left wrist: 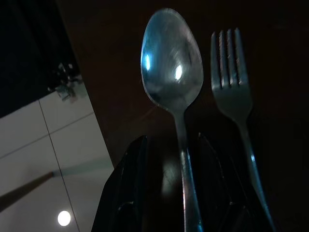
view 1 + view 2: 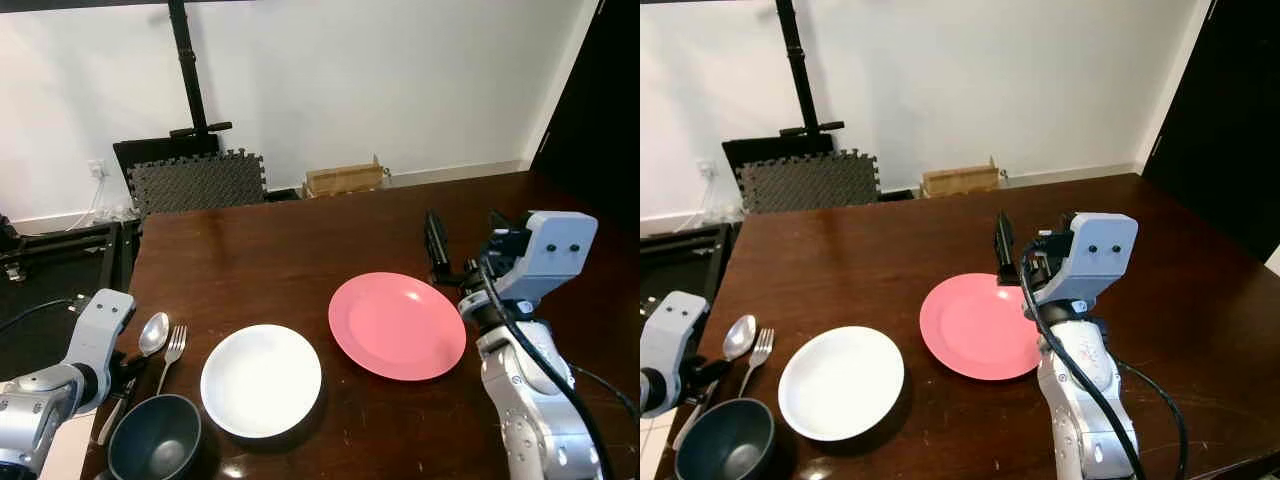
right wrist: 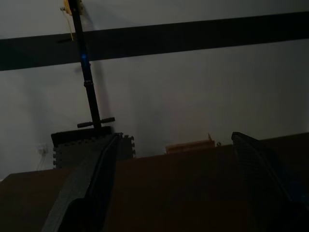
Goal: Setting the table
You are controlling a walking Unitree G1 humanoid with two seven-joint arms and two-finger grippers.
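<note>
My left gripper straddles the spoon handle, fingers apart, fork just beside. Cutlery step, I reckon: close next. Right gripper open, idle.

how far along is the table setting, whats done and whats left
Early stage. Done: the pink plate lies flat out on the table, with the right gripper open and raised behind it. In hand: the left gripper is open around the spoon handle, not yet closed. Left: the fork, white plate and dark bowl sit bunched at the near left corner.
</note>
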